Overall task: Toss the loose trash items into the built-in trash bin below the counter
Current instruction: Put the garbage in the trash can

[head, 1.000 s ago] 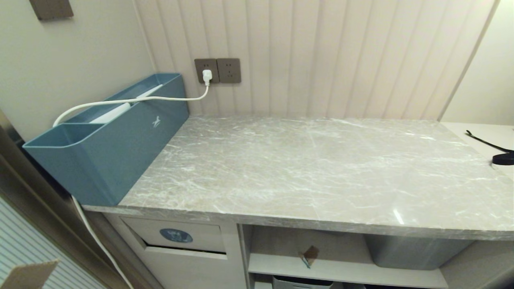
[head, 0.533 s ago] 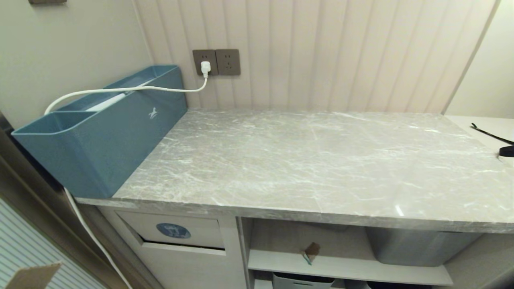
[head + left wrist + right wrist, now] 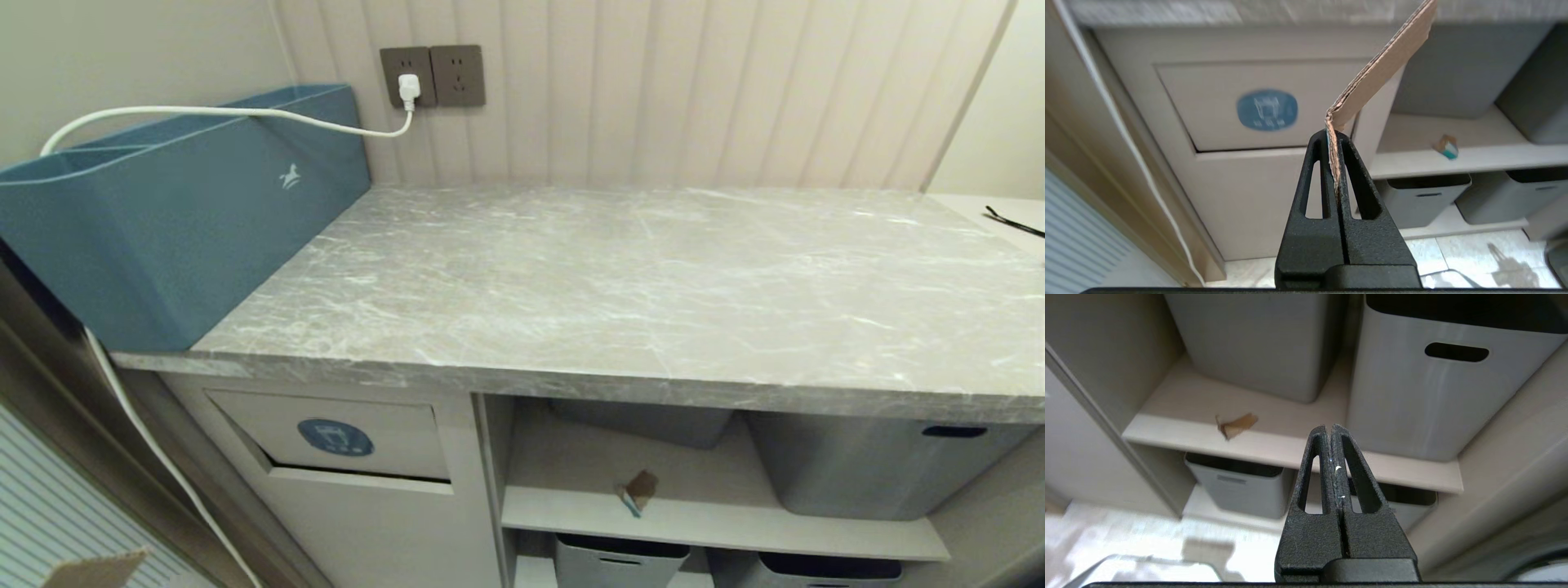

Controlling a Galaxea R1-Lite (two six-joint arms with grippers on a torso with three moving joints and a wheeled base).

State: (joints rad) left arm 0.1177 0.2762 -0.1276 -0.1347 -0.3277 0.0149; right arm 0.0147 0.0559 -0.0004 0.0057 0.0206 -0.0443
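Only the left wrist view shows the left gripper (image 3: 1334, 141) clenched on one bent brown cardboard scrap (image 3: 1380, 67) facing the beige blue-stickered bin flap (image 3: 1237, 106), while the empty right gripper (image 3: 1329, 435), pressed closed, faces one small brown scrap (image 3: 1236, 425) on the pale shelf (image 3: 1290, 451).

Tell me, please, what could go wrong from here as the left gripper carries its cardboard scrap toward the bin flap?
The left gripper pinches only one end of the bent brown cardboard scrap; the free end could catch the grey marble counter edge and slip out. The beige swing flap with the blue oval sticker looks nearly closed, so the scrap may buckle against it. The tiny teal-edged scrap on the shelf could be overlooked.
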